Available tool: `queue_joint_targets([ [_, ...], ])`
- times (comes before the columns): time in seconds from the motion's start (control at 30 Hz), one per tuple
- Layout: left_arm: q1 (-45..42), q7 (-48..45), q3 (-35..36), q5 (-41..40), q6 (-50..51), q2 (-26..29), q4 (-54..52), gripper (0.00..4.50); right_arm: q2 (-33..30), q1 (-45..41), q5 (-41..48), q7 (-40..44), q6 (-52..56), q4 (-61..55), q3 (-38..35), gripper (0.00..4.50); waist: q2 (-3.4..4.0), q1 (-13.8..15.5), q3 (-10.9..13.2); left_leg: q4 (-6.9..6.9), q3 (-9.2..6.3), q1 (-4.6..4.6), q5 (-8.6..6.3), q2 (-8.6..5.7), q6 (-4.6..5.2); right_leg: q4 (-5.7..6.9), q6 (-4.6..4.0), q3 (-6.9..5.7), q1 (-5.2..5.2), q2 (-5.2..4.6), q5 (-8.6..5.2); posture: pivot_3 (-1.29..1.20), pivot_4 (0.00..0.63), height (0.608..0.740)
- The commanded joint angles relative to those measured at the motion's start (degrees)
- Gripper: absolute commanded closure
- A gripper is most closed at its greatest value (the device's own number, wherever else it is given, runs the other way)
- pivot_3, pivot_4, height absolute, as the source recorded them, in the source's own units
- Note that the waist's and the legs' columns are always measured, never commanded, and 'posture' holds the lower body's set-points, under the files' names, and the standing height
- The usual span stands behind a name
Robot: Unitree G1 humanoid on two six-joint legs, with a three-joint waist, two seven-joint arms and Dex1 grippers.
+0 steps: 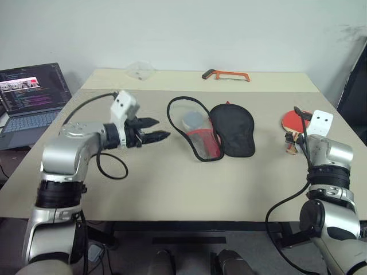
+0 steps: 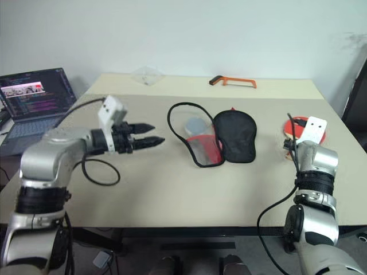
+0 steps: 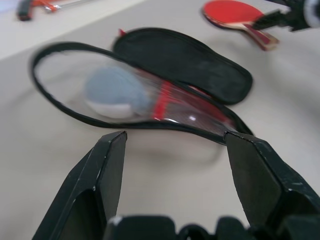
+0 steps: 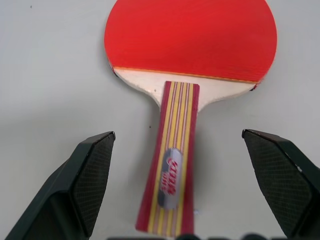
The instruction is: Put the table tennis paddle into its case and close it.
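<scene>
**Paddle lined up for the pick, case lying open**

The table tennis paddle [image 4: 190, 37] is seen flat on the table [image 1: 172, 189], at about three o'clock from the table's middle, its red face turned up and its striped wooden handle pointing back toward the robot. The right tool [image 4: 190, 187] is held just above that handle with both fingers spread wide, one on each side; nothing is gripped and no contact can be made out.

The case [image 1: 212, 129] is found near the middle of the table, unzipped and folded open: the black fabric half lies toward three o'clock, the clear-and-red half with its black rim and grey round tag toward nine o'clock. It is empty, and well apart from the paddle.

The left tool [image 1: 153, 129] is held out at nine o'clock from the case, pointing toward it, its fingers parted and empty, short of the rim.

The step in hand is judged to be the grasp of the paddle; insertion and zipping are not yet begun. For the next move, the right tool would need to be lowered around the handle and closed squarely on it. The paddle would then have to be carried toward nine o'clock to the open case, which may need steadying by the left tool.
</scene>
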Motion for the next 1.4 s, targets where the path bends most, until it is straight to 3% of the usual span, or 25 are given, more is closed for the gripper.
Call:
queue_joint_targets([
  [0.03,0.6,0.5,0.5,-1.6,0.2,1.5,-5.0,1.15,-0.8,-4.0,0.5,-2.0,-7.0,6.7,-0.8,0.00,0.00,-0.2,0.0,0.00,0.00,0.00,0.00,0.00,0.00,0.00,0.01,0.01,0.00,0.00,0.01,0.00,0.150,0.740],
  [0.3,1.7,2.7,0.7,-3.5,1.9,1.7,-8.2,1.15,-1.3,-10.1,-1.5,-4.4,-12.6,24.9,2.5,0.00,0.00,-0.9,0.0,-0.05,-0.01,-0.01,0.00,0.01,0.01,-0.08,-0.05,0.02,0.00,0.02,0.03,0.00,0.150,0.740],
  [0.47,2.2,3.8,1.4,-4.6,3.0,2.3,-9.8,1.15,-1.4,-11.5,-0.8,-4.4,-16.4,30.2,3.0,0.00,-0.01,-1.0,0.0,-0.06,-0.03,-0.01,0.00,0.03,0.01,-0.13,-0.03,0.01,0.01,0.04,0.02,0.00,0.150,0.740],
  [0.6,2.4,5.0,1.4,-5.0,3.4,2.6,-10.5,1.13,-1.1,-12.3,-0.9,-5.0,-18.7,32.2,3.4,0.85,-0.01,-1.0,0.0,-0.05,-0.03,0.00,0.00,0.03,0.01,-0.13,0.02,0.01,0.02,0.04,0.02,0.00,0.150,0.740],
  [0.8,2.5,6.4,0.7,-5.7,3.4,2.3,-11.0,1.13,-1.3,-12.8,-1.0,-5.7,-21.6,34.4,5.0,2.96,-0.01,-0.9,0.0,-0.06,-0.05,-0.02,0.00,0.02,0.01,-0.26,0.03,-0.02,0.09,0.03,0.04,0.00,0.150,0.740],
  [0.9,2.3,6.8,0.3,-5.8,3.3,2.0,-10.8,1.13,-1.4,-12.9,-1.3,-6.1,-22.3,34.7,6.0,3.26,-0.01,-0.9,0.0,-0.06,-0.06,-0.02,0.00,0.02,0.01,-0.30,0.05,-0.02,0.11,0.03,0.05,0.00,0.150,0.740],
  [1.07,2.1,6.9,0.1,-5.9,2.9,2.0,-10.1,1.13,-1.5,-14.2,-0.8,-5.9,-20.4,32.2,7.1,3.26,-0.01,-0.9,0.0,-0.06,-0.06,-0.01,0.00,0.02,0.01,-0.30,0.06,-0.02,0.12,0.03,0.05,0.00,0.150,0.740],
  [1.17,2.1,6.7,0.1,-5.8,2.6,2.0,-9.6,1.13,-0.7,-16.0,-0.7,-5.0,-15.5,24.9,8.7,3.26,0.00,-0.9,0.0,-0.08,-0.04,-0.02,0.00,0.02,0.01,-0.30,0.05,0.00,0.08,0.03,0.05,0.00,0.150,0.740],
  [1.4,2.7,6.0,0.6,-5.9,2.2,2.8,-8.9,1.13,5.6,-11.9,1.5,-2.8,3.1,-5.1,13.3,3.28,0.06,-1.2,0.0,-0.37,-0.08,-0.06,0.00,0.14,0.01,-0.26,-0.18,-0.01,-0.13,0.15,0.06,0.00,0.150,0.740],
])
